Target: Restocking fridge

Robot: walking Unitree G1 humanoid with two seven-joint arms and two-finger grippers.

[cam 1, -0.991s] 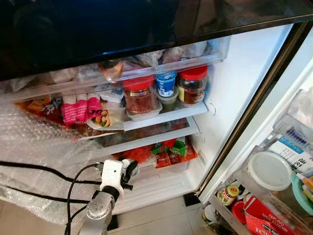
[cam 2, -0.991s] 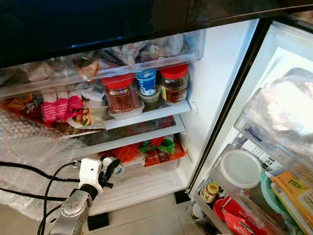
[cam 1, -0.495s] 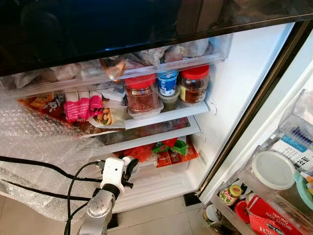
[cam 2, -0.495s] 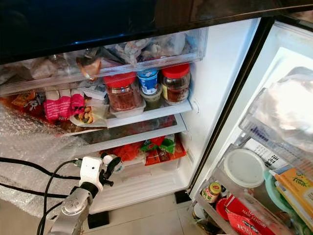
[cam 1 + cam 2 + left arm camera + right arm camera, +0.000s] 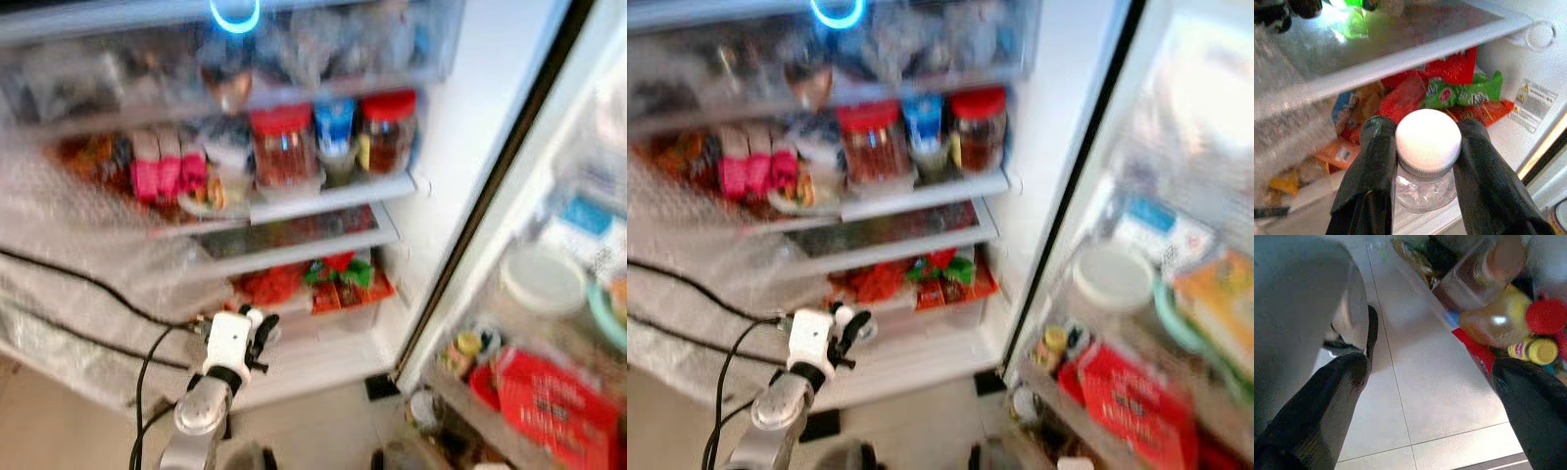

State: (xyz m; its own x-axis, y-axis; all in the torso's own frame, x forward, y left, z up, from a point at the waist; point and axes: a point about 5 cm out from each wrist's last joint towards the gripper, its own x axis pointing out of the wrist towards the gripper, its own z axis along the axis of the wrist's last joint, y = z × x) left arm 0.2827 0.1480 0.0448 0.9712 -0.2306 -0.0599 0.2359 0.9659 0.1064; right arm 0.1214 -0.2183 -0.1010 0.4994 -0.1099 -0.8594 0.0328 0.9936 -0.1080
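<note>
While head views are blurred, left gripper is clamped on a clear bottle w/ white cap, one black finger pressing each side of the neck. Bottle is held in front of fridge's lower shelf, red and green snack packs behind it. Right gripper hangs w/ fingers spread wide over tiled floor, holding nothing.

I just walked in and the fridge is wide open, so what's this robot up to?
It is restocking the fridge. Its left gripper is clamped on a small clear bottle with a white cap, held out before the low shelf where red and green snack packets lie. The right gripper hangs open over the floor tiles.
</note>
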